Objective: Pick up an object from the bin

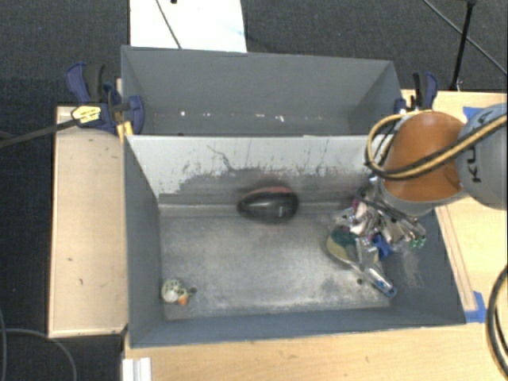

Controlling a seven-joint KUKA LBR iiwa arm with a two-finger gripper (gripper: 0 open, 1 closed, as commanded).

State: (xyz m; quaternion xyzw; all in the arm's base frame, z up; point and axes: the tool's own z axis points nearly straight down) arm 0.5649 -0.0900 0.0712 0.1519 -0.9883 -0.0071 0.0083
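Tool [373, 252] sits low over a small heap [341, 249] at the bin's [143, 252] right side, likely positioned to pick there; grip state can't be told; dark oval [268, 205] lies well apart.

The wrist is enclosed by a rounded, glossy orange dome cover [419, 159], mounted directly above the silver-grey metal gripper [379, 279]. Thin black and pale yellow cables [386, 145] are looped across the cover and led off up and to the right of the gripper. Beyond the cover, a light grey arm link [480, 161] is marked with dark lettering, partly hidden.
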